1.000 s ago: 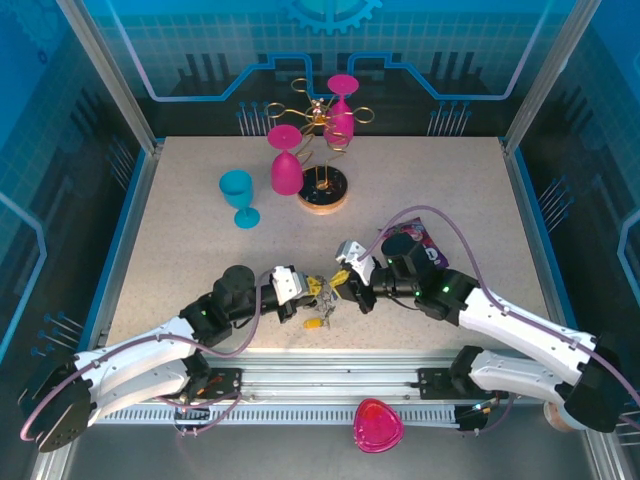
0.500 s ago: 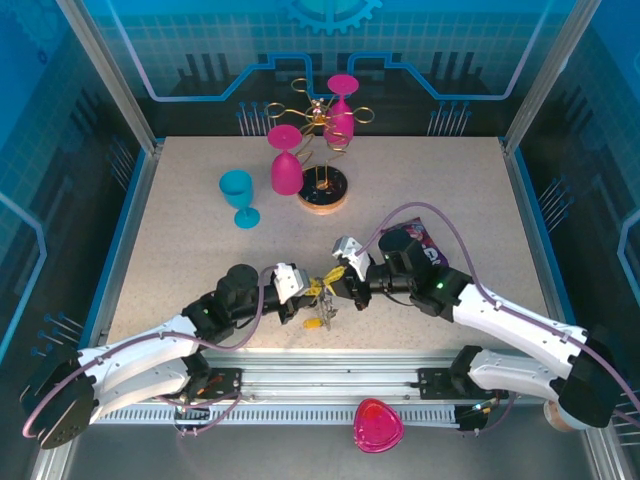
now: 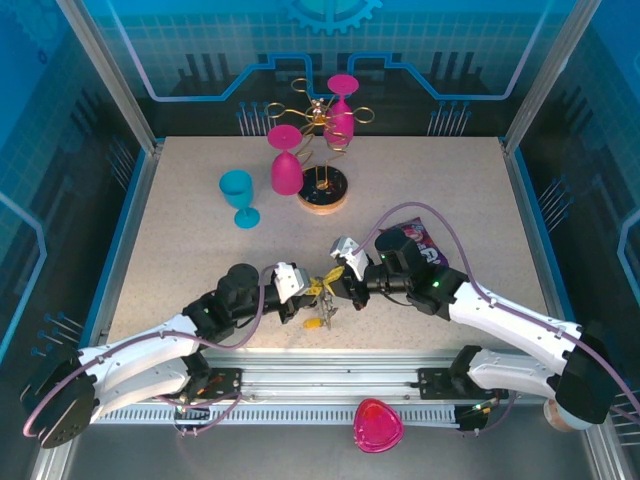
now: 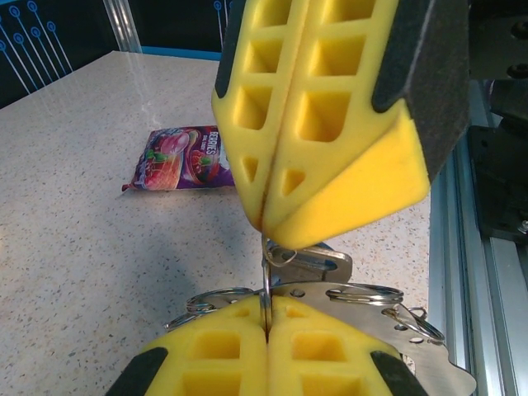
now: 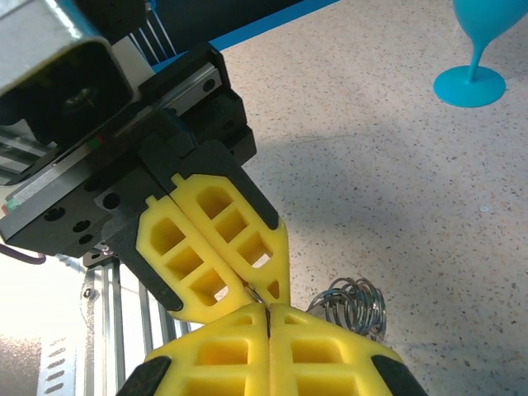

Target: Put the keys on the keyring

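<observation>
Both grippers meet tip to tip over the table's front middle. My left gripper (image 3: 304,291) (image 4: 266,312) is shut on the keyring (image 4: 267,276), a thin grey wire standing up between its yellow pads. My right gripper (image 3: 340,279) (image 5: 268,313) is shut on the same wire just above; its yellow fingers (image 4: 330,124) hang over the pinch. Silver keys (image 4: 363,307) and small split rings (image 4: 206,299) hang off the wire beside my left pads. A bunch of rings (image 5: 353,302) shows beside my right pads. A yellow-headed key (image 3: 315,323) dangles under the two grippers.
A purple snack packet (image 3: 425,240) (image 4: 181,157) lies behind the right arm. A blue glass (image 3: 238,196) (image 5: 478,49) stands at the left. The gold wire rack on its wooden base (image 3: 322,190) holds pink glasses at the back. A pink object (image 3: 378,424) lies off the front rail.
The right arm has edged a little left and back, its gripper closing in on the left gripper. The left gripper has barely moved; both stay shut.
</observation>
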Controlling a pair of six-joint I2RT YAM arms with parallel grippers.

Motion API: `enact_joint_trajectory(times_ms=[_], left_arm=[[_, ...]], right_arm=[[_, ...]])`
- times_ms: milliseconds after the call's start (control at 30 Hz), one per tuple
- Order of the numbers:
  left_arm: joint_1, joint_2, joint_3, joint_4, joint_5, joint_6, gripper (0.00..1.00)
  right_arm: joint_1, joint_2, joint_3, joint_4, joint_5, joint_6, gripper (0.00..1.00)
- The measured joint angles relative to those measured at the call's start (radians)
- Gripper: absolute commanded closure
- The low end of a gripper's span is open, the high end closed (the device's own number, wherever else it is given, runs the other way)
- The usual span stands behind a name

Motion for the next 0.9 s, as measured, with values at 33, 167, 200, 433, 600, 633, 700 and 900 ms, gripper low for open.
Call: enact_joint_trajectory(times_ms=[33, 167, 200, 433, 600, 633, 700, 900], left_arm=[[0.0, 0.0, 0.0, 0.0, 0.0, 0.0, 1.0], [0.0, 0.0, 0.0, 0.0, -0.006, 0.0, 1.0], [0.0, 0.0, 0.0, 0.001, -0.008, 0.001, 1.0], [0.0, 0.0, 0.0, 0.0, -0.021, 0.001, 1.0], [0.0, 0.0, 0.0, 0.001, -0.032, 0.004, 1.0], [0.0, 0.0, -0.001, 0.002, -0.035, 0.006, 1.0], [0.0, 0.0, -0.001, 0.002, -0.048, 0.013, 1.0], [-0.03, 0.0, -0.007, 0.011, -0.106, 0.067, 1.0]], right_arm=[[0.0, 0.0, 0.0, 0.0, 0.005, 0.003, 1.0], [0.0, 0.0, 0.0, 0.0, 0.034, 0.019, 1.0], [0.0, 0.001, 0.0, -0.001, 0.041, 0.023, 1.0], [0.001, 0.018, 0.008, -0.01, 0.074, 0.043, 1.0], [0.001, 0.034, 0.016, -0.017, 0.085, 0.061, 1.0], [0.001, 0.039, 0.018, -0.018, 0.089, 0.068, 1.0], [0.001, 0.051, 0.021, -0.018, 0.093, 0.083, 1.0], [0.0, 0.073, 0.025, -0.019, 0.1, 0.12, 1.0]])
